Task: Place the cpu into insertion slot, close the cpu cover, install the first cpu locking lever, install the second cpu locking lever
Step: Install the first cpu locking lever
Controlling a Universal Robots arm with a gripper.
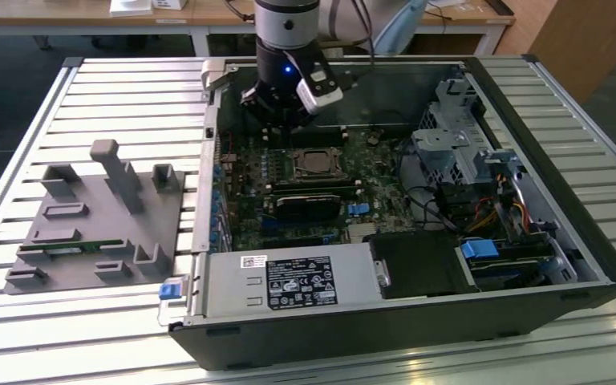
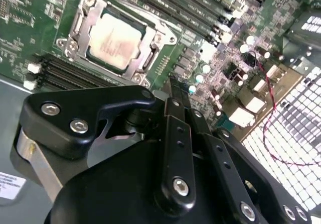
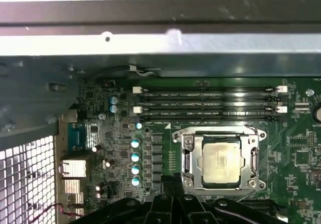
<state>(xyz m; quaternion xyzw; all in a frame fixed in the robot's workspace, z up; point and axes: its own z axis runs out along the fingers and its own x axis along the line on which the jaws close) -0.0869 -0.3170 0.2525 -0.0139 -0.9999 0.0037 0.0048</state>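
The cpu (image 1: 314,163) (image 2: 114,38) (image 3: 220,159) lies flat in the insertion slot (image 1: 314,149) on the green motherboard, its silver face showing. The cpu cover (image 2: 146,37) (image 3: 188,159) is down around it as a silver frame. Thin metal levers (image 3: 256,156) run along the frame's sides. My gripper (image 1: 278,124) (image 2: 174,86) (image 3: 169,184) hangs just off the socket's edge, on its left side in the exterior view. Its black fingers are shut together with nothing between them, clear of the cover.
Long black memory slots (image 3: 205,103) run on both sides of the socket. A perforated case wall (image 2: 296,133) is close by. The exterior view shows a power supply (image 1: 286,281), a drive cage (image 1: 458,136) and a grey fixture block (image 1: 94,216) at its left.
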